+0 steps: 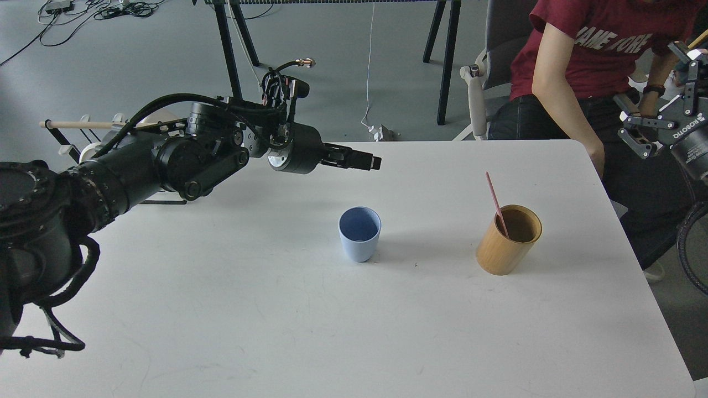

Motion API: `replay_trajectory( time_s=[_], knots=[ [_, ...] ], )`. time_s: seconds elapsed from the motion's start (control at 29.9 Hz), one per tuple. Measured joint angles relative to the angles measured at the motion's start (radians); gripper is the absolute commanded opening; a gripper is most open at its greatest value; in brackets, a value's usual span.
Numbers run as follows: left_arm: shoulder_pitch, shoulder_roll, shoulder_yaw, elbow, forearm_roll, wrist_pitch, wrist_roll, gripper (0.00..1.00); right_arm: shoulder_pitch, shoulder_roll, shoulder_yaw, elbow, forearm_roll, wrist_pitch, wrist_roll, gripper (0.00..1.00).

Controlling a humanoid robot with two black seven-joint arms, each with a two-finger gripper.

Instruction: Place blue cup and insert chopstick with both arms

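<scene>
The blue cup point(359, 241) stands upright and free on the white table point(276, 309), near its middle. My left gripper point(371, 162) hovers above and behind the cup, pointing right, clear of it; its dark fingers overlap side-on, and nothing shows in them. The pink chopstick point(494, 198) leans inside a tan bamboo cylinder point(506, 243) to the right of the cup. My right gripper point(628, 126) hangs off the table's right edge, open and empty, well above and to the right of the cylinder.
A seated person in a red shirt point(603, 44) leans in at the back right, one hand close to my right gripper. A rack with white mugs point(99, 157) stands behind my left arm. Black table legs point(229, 61) stand on the floor beyond.
</scene>
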Motion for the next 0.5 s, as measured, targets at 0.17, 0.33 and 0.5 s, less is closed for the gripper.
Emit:
replay_trajectory(
  time_s=[0.17,0.33,0.5],
  knots=[
    [0.023,0.087,-0.153,-0.068,-0.078,0.0,0.0,0.89,0.019,-0.009,0.003,0.0,-0.125,-0.005,0.0,0.99],
    [0.1,0.153,-0.334,-0.093,-0.179,0.0,0.0,0.91,0.063,-0.043,0.007,0.032,-0.249,-0.124,0.0,0.99],
    [0.164,0.189,-0.449,-0.095,-0.324,0.0,0.0,0.93,0.078,-0.075,0.008,0.1,-0.446,-0.298,0.0,0.99]
  ],
)
